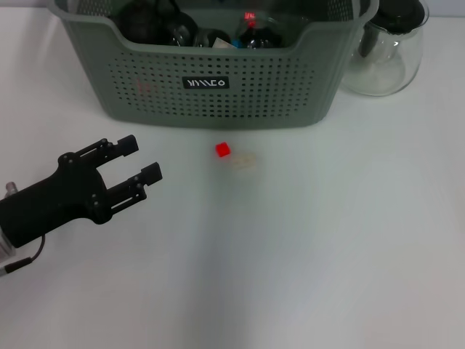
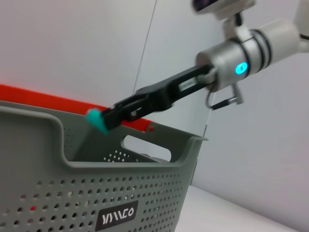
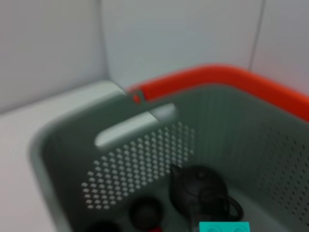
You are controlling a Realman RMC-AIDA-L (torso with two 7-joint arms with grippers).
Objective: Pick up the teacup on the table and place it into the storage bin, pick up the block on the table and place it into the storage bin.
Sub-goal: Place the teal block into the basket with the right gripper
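1. Head view: the storage bin (image 1: 218, 87), grey-green and perforated with a black label, stands on the white table (image 1: 327, 254), and the left gripper (image 1: 131, 169) hovers in front of it, toward its left end, its two black fingers spread wide and empty.
2. A small red block (image 1: 222, 150) lies on the table just in front of the bin's front wall, below the label, apart from the left gripper.
3. A clear glass pitcher (image 1: 385, 51) stands just beside the bin's right end.
4. Left wrist view: the right gripper (image 2: 101, 120) reaches over the bin's rim, closed on a teal block (image 2: 96, 120) held above the bin's interior.
5. Right wrist view: inside the bin sit a black teapot (image 3: 200, 188) and a dark teacup (image 3: 145, 212), with the teal block above them.
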